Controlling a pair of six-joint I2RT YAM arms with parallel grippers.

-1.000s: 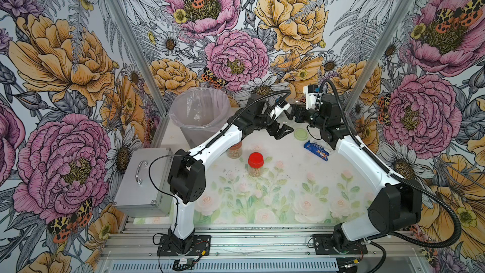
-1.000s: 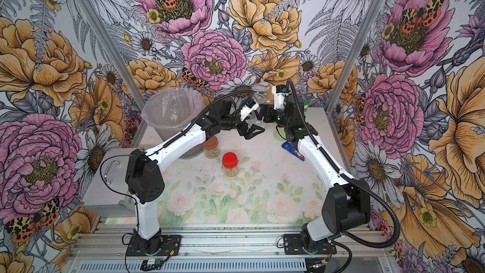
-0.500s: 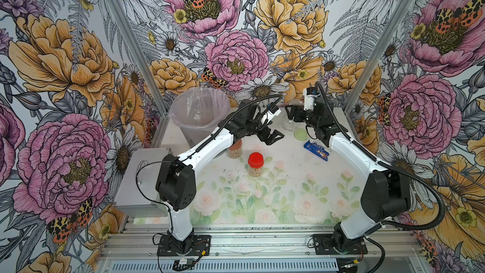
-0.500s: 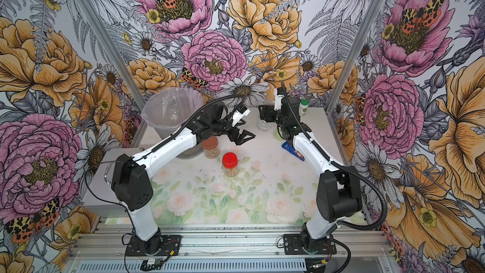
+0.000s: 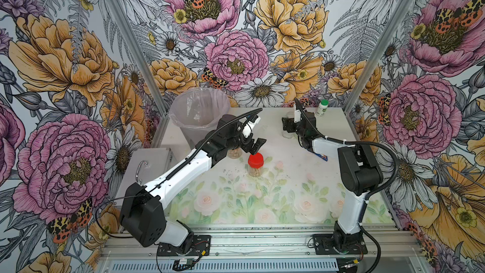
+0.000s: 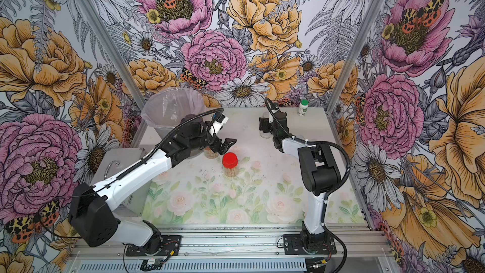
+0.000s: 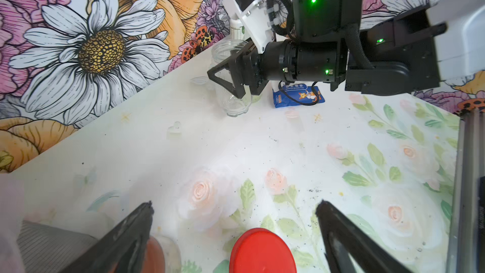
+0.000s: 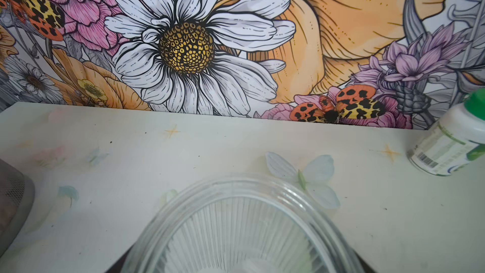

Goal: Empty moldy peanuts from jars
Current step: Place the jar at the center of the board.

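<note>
One lidless jar (image 7: 233, 106) sat empty in the grip of the right tool (image 7: 231, 87); the red-lidded jar (image 5: 255, 165) and brown-lidded jar (image 7: 154, 253), still capped, held peanuts (image 5: 254, 173) near the wide-spread left tool (image 5: 254, 146)

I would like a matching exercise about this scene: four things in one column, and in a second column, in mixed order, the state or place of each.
Things
1. red-lidded jar
2. lidless jar
3. white bottle
4. left gripper

States
a. open, holding nothing
b. empty, between the jaws of the right gripper
c. by the back wall, green cap
d. closed, peanuts inside

Pairs: 1-d, 2-b, 3-c, 4-a
</note>
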